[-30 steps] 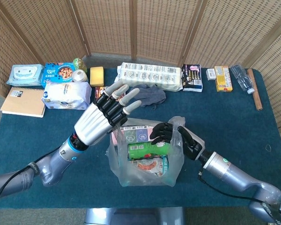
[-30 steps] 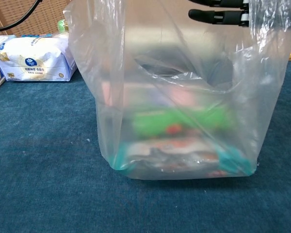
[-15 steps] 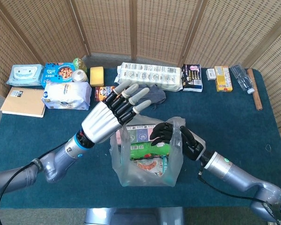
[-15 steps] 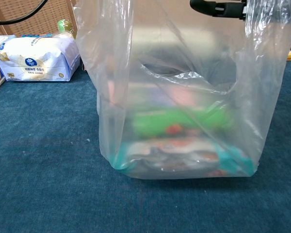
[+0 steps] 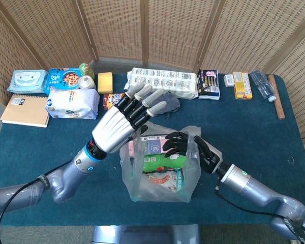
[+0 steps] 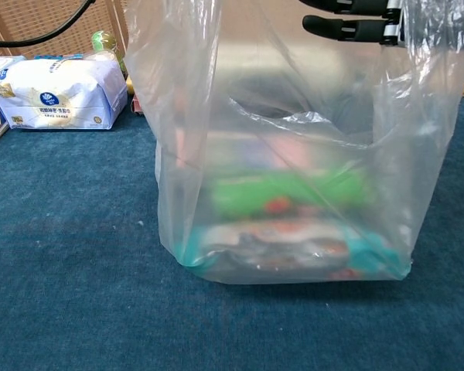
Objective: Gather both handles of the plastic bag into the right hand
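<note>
A clear plastic bag (image 5: 160, 175) with a green packet and other groceries stands on the blue table near its front edge, and it fills the chest view (image 6: 294, 193). My silver left hand (image 5: 123, 124) hovers over the bag's left side with its fingers spread. The left handle runs up taut beneath its palm, where the hold is hidden. My black right hand (image 5: 185, 146) curls around the right handle at the bag's upper right rim. Its fingers (image 6: 356, 27) show at the top of the chest view.
Behind the bag lie a grey cloth (image 5: 165, 104) and a long white pack (image 5: 162, 81). A white tissue pack (image 5: 71, 103) and a notebook (image 5: 24, 110) sit at the left. A bottle (image 5: 262, 84) and a wooden stick (image 5: 276, 96) lie at the far right.
My left hand has moved right, toward the right hand, drawing the bag's left side with it. The right hand has stayed in place.
</note>
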Available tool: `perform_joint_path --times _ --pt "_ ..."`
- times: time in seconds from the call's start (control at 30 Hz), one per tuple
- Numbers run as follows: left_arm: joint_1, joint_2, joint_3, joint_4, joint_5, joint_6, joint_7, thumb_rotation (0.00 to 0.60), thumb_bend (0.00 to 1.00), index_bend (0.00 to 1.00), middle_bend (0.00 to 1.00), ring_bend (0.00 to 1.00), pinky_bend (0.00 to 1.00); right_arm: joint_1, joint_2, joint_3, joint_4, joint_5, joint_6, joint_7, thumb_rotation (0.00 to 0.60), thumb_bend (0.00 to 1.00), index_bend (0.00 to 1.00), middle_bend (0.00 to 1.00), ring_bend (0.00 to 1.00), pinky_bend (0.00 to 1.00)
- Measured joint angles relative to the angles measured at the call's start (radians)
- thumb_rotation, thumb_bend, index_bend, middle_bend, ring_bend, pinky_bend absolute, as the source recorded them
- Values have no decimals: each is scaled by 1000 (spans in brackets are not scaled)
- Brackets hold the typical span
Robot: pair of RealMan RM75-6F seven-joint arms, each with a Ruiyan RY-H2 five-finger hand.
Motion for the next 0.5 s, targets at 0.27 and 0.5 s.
perform_joint_path --times 0.27,0.5 --pt "25 82 15 -141 -68 -75 59 600 173 0 18 0 83 5 -6 -3 2 0 -5 -1 172 169 261 349 295 292" --pt "32 139 15 -215 -135 -139 96 600 173 0 18 0 83 5 -8 -8 2 2 -5 -5 170 168 259 349 293 291"
